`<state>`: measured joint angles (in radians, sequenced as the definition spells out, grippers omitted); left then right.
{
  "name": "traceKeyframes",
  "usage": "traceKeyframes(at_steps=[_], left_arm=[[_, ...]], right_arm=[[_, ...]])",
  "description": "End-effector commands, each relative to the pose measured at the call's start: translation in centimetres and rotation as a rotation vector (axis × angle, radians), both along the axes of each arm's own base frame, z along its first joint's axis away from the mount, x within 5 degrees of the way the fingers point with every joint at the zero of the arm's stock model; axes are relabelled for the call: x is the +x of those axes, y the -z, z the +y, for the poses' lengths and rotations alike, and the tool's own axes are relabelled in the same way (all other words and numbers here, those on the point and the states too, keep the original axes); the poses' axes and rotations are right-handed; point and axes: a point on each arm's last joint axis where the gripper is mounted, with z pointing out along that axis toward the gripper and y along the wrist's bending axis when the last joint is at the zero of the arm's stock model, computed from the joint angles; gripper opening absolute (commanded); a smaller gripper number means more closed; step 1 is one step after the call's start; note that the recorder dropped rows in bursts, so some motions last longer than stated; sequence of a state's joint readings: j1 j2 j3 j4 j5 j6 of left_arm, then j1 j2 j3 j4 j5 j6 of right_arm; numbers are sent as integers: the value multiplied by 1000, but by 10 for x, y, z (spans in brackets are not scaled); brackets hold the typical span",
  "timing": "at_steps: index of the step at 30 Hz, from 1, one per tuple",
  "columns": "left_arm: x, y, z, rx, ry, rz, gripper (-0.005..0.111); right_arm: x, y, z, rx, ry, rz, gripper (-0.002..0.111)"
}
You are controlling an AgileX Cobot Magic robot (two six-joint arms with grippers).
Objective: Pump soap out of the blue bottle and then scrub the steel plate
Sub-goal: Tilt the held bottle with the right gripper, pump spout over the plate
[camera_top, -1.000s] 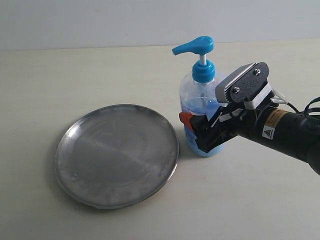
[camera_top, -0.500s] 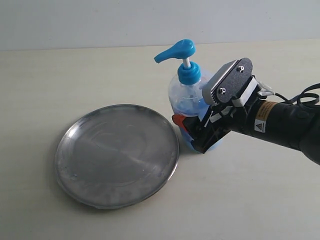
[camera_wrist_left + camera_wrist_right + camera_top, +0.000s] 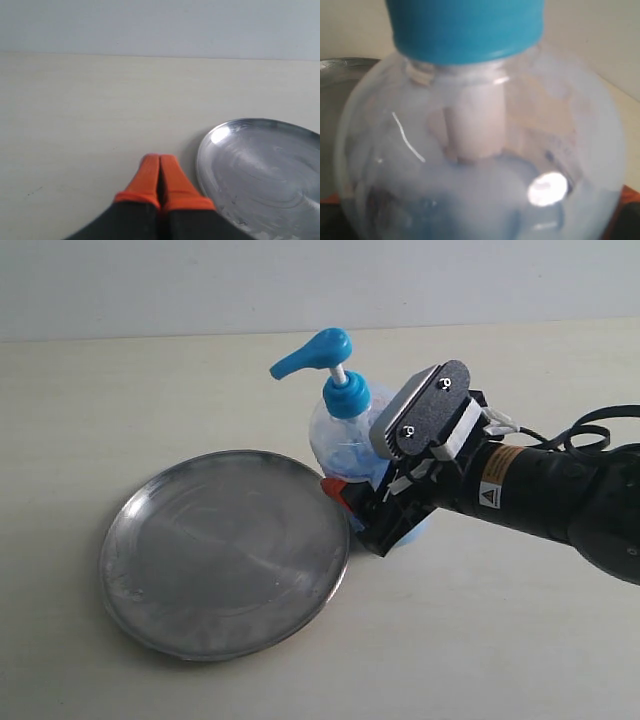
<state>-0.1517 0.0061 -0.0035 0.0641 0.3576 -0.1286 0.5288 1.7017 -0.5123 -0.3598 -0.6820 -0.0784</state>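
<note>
Bottle (image 3: pixel 338 430) stands on the worktop (image 3: pixel 150 390), leaning slightly toward the plate (image 3: pixel 225 555). It is just beside the plate's rim at 2 o'clock, and its blue spout (image 3: pixel 300 355) points out over the steel toward 9. We see the right claw (image 3: pixel 350 495) pinching the bottle's lower body, one orange fingertip (image 3: pixel 335 490) showing by the rim. Pale blue soap (image 3: pixel 470 210) clouds the inside. Our left claw (image 3: pixel 160 172) hovers high above the worktop, short of the plate, its orange tips pressed together. We find the plate scuffed, dull grey and streaked with soft reflections. The worktop is pale cream, matt and plain; a blank pale grey wall (image 3: pixel 300 280) runs along its far edge at 12.
</note>
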Motion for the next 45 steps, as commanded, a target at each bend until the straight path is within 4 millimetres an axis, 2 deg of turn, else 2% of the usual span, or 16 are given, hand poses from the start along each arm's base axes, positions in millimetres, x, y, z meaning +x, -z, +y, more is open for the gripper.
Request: traceKeyframes(at_steps=[1, 11, 21, 27, 45], left_arm=[[0, -10, 0, 5, -2, -11, 1], [11, -54, -2, 7, 7, 0, 1], [40, -101, -16, 19, 107, 48, 1], [53, -132, -20, 10, 108, 4, 1], [53, -133, -20, 9, 108, 1, 1]], right_arm=[[1, -1, -1, -20, 28, 1, 0], [2, -1, -1, -31, 22, -8, 0], [1, 1, -1, -41, 24, 1, 0], [1, 1, -2, -43, 25, 3, 0], [1, 1, -2, -47, 21, 4, 0]])
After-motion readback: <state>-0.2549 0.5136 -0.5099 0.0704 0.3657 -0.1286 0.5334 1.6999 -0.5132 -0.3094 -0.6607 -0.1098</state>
